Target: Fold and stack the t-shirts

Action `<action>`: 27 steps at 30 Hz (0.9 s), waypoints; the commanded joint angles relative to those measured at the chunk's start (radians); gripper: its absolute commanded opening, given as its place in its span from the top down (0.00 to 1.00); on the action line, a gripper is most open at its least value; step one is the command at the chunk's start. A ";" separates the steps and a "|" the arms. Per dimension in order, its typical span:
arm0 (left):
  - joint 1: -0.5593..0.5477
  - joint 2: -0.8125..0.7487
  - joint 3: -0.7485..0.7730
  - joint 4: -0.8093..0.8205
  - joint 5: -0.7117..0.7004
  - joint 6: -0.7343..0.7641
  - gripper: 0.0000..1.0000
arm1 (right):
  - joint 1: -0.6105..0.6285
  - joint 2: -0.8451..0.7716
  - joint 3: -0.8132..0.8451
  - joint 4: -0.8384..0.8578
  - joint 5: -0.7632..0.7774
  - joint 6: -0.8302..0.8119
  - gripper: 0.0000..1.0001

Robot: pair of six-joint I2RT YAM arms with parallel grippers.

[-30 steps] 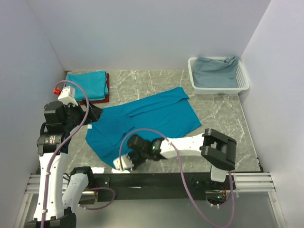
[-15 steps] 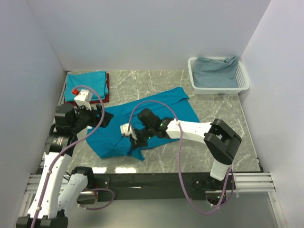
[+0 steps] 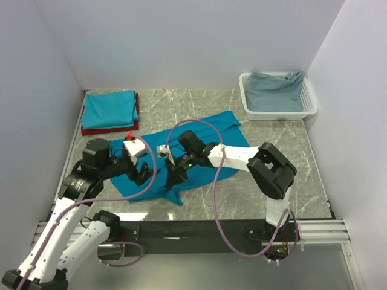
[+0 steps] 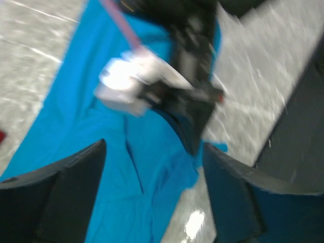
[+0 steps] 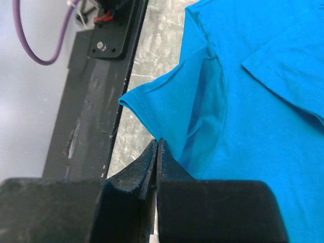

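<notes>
A bright teal t-shirt (image 3: 208, 136) lies spread on the marble table, its near part bunched and folded over. My right gripper (image 3: 172, 176) is shut on the shirt's hem; in the right wrist view the closed jaws (image 5: 158, 146) pinch the teal edge (image 5: 167, 106) above the table. My left gripper (image 3: 144, 174) is open, just left of the right one, over the shirt's left part. The blurred left wrist view shows its spread fingers (image 4: 76, 172) above teal cloth (image 4: 116, 202), with the right gripper (image 4: 174, 96) ahead. A folded teal shirt (image 3: 109, 109) lies on a folded dark red one (image 3: 112, 128) at the back left.
A white lattice basket (image 3: 275, 115) holding grey-blue cloth (image 3: 275, 90) stands at the back right. The black front rail (image 3: 211, 228) runs along the near table edge, also seen in the right wrist view (image 5: 96, 111). Walls close in the left, back and right.
My right gripper has carried the shirt's near corner from the front edge back over the shirt. My left arm has swung from the shirt's left side toward the middle, beside the right gripper.
</notes>
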 commanded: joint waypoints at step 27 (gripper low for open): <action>-0.263 0.207 -0.066 -0.041 -0.118 0.313 0.36 | -0.106 -0.050 -0.038 0.246 -0.137 0.245 1.00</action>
